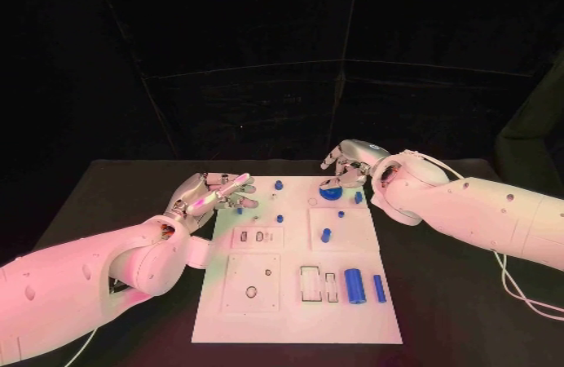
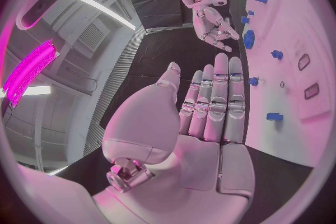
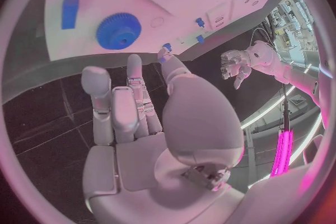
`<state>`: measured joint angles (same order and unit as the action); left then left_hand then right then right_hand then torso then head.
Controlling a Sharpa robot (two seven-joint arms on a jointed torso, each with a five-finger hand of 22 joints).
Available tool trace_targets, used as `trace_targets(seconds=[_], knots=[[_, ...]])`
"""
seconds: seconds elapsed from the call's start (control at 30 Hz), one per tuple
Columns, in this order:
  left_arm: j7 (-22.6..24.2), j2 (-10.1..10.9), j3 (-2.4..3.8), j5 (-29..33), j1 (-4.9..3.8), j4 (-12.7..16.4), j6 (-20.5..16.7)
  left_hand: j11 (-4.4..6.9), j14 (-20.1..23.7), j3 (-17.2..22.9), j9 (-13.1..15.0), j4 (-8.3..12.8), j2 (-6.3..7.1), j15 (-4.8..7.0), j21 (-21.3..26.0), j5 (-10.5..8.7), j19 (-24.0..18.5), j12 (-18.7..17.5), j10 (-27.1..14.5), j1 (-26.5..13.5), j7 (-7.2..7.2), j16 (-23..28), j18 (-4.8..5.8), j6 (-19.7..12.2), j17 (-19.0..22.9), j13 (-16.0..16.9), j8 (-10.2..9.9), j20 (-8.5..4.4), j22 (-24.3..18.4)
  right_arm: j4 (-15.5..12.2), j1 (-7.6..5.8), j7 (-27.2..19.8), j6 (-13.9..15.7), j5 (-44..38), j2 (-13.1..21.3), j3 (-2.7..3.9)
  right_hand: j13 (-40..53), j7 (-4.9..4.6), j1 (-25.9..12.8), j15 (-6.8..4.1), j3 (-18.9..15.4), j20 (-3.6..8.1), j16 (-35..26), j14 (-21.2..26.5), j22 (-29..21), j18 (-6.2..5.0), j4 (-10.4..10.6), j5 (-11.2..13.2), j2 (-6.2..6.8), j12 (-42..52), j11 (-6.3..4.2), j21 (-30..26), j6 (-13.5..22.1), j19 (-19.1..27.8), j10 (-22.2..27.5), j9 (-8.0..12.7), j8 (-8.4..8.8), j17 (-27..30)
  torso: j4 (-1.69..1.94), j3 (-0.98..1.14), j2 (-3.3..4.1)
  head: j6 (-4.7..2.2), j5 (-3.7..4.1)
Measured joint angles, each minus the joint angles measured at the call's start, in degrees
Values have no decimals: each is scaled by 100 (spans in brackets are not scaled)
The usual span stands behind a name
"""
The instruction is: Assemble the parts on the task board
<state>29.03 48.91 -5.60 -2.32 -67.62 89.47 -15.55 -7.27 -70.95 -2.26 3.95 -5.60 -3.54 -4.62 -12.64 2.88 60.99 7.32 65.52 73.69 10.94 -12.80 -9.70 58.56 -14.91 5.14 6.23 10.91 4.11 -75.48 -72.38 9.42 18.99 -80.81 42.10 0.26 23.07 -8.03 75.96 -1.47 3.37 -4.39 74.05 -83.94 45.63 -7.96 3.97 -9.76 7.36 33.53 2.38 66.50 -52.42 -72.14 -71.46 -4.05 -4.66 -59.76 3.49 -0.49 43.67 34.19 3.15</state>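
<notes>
Silver left hand [image 1: 218,192] and right hand [image 1: 349,161] hover empty, fingers apart, over the task board's [image 1: 294,318] far corners.

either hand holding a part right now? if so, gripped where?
Nothing is held. The left hand is flat with straight fingers and a bare palm; the right hand is also bare, near the blue toothed gear on the white task board.

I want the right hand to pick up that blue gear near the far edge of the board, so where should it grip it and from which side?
Probably by the toothed rim of the blue gear, coming down from above. It lies flat on the task board, so only its rim and raised middle hub offer a hold. The right hand hovers open just beyond it, fingers extended, so opposing fingers could likely close across the rim.
</notes>
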Motion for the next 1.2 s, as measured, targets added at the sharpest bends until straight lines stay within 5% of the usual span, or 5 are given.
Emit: trace_targets(seconds=[0.13, 0.3, 0.43, 0.53, 1.2], knots=[[-1, -14, 0, 0, 0, -12, 2, -20, 0, 17, 0, 17, 0, 0, 0, 0, 0, 0, 20, 0, 0, 0, 0, 0, -6, 0, 0, 0, -5, 51, 0, 160, -152, 191, 64, 5, 1564, -70, 272, 0, -398, -35, 364, 0, 189, -2, 650, 0, 42, 1625, 78, 146, 142, -27, 372, -10, -82, -560, -1, -3, 5, -9, 52], [-3, -45, 0, 1, 1, -26, 7, -20, 0, 17, 0, 17, 0, 0, 0, 0, 0, 0, 20, 0, 0, 0, 0, 0, -7, 0, 0, 0, -6, 148, 0, 287, -309, 340, 26, 5, 2681, -98, 467, 3, -471, -64, 600, -3, 360, -2, 924, -43, 22, 2631, 130, 273, 210, -56, 169, -10, -165, -966, 10, -3, 12, -1, 81], [-6, -52, -2, 1, 2, -51, 10, -20, 0, 17, 0, 17, 0, 0, 21, 0, 0, 0, 20, 0, 0, 0, 0, 0, -10, 6, 0, 0, -6, 229, 1, 376, -434, 386, -56, 6, 4563, -90, 551, 78, -507, -87, 989, 8, 765, 16, 973, -201, -1, 4175, 149, 531, 218, -223, -684, -10, -273, -1484, 22, 1, 18, -5, 82], [-8, -62, -2, 1, 3, -62, 13, -20, 0, 17, 0, 17, 0, 0, 21, 0, 0, 0, 20, 0, 0, 21, 0, 0, -16, 6, 0, 0, -6, 278, 2, 441, -532, 389, -89, 6, 5113, -104, 563, 86, -522, -123, 1133, 0, 1046, 90, 987, -210, -14, 4598, 172, 697, 232, -323, -912, -10, -294, -1519, 30, 1, 18, 11, 93], [-17, -90, -8, 3, 7, -103, 26, -20, 0, 17, 1, 49, -24, 0, 20, 0, 0, 0, 20, 24, 0, 21, 0, 0, -31, 10, 0, 0, -11, 382, 2, 635, -963, 286, -172, 10, 5188, -116, 679, 85, -545, -144, 1304, 0, 1441, 177, 942, -305, -130, 4924, 192, 937, 233, -427, -1094, -9, -422, -1518, 32, -10, 18, 52, 89]])
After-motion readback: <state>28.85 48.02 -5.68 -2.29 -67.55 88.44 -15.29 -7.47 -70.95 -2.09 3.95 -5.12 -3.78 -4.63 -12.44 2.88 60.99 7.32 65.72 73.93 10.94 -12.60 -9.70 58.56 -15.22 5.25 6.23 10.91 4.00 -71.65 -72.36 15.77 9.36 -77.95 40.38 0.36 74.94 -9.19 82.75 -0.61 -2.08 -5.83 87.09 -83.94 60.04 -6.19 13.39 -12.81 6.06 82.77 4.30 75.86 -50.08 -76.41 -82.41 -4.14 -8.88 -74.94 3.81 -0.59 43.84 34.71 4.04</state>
